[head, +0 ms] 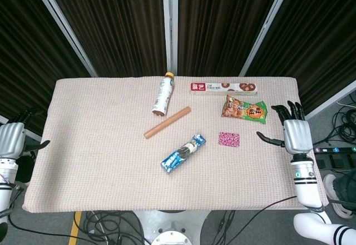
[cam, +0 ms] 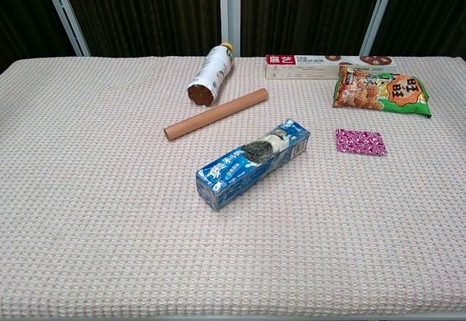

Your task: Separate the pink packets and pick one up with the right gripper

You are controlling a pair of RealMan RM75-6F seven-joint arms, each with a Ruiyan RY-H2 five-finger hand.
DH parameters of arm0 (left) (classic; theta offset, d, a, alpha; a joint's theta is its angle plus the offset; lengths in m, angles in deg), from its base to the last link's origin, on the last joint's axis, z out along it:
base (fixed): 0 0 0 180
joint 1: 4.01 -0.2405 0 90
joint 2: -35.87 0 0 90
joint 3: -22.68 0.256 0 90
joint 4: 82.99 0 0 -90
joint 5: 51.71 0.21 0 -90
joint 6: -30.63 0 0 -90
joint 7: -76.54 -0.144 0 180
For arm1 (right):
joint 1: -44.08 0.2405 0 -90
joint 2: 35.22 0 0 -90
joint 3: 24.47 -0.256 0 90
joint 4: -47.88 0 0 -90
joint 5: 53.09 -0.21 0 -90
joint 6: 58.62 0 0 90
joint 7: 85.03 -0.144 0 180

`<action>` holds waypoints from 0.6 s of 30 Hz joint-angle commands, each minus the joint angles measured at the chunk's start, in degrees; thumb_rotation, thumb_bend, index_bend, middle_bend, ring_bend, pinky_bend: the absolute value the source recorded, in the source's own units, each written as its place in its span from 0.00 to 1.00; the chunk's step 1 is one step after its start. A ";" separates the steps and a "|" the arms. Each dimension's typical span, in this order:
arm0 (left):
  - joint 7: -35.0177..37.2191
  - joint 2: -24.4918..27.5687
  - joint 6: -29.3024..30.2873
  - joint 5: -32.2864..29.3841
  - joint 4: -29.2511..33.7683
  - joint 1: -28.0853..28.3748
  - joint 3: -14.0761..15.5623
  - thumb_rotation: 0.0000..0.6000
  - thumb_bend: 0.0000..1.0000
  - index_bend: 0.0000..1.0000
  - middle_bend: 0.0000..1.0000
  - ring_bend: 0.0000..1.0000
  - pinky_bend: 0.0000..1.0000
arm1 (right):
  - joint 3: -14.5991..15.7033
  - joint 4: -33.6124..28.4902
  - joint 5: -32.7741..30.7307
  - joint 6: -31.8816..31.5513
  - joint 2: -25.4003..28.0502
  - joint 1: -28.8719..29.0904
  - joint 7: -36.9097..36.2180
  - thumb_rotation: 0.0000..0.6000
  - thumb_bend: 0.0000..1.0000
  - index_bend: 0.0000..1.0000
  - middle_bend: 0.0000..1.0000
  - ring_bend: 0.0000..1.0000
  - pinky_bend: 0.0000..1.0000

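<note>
Head view shows right hand [head: 295, 135] spread and holding nothing beside the table edge, near pink packets [head: 229, 139].

a: what is cut off or hidden?

b: neither hand is shown in the chest view. in the head view the left hand [head: 11, 139] is cropped by the left edge, and its fingers are lost against the dark curtain. the tabletop [cam: 87, 248] is cut by the left, right and bottom edges of the chest view.

a: and the pink packets [head: 229, 139]?

b: only one flat pink shape is seen; whether it is a single packet or several stacked cannot be told. the print on the long box [head: 223, 88] is too small to be read.
</note>
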 commanded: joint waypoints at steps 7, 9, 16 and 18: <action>2.08 -2.00 -0.95 0.24 -3.82 0.57 0.24 1.00 0.00 0.28 0.29 0.23 0.26 | 4.29 -6.59 2.50 13.68 2.97 4.33 -2.43 0.27 0.07 0.25 0.97 0.94 0.89; 3.14 -2.12 -0.92 0.55 -4.31 0.54 0.32 1.00 0.00 0.28 0.29 0.23 0.26 | 5.37 -5.91 2.09 15.85 2.01 5.23 0.06 0.29 0.11 0.25 1.00 0.98 0.94; 5.52 -2.56 0.40 2.42 -5.19 0.16 1.02 1.00 0.00 0.28 0.29 0.23 0.26 | 6.77 0.79 -3.81 23.80 -5.47 9.19 7.13 0.44 0.31 0.25 1.00 1.00 1.00; 5.78 -2.61 0.92 3.08 -5.06 -0.01 1.34 1.00 0.00 0.28 0.29 0.23 0.26 | 6.61 2.74 -5.01 24.34 -7.55 9.89 8.52 0.44 0.33 0.25 1.00 1.00 1.00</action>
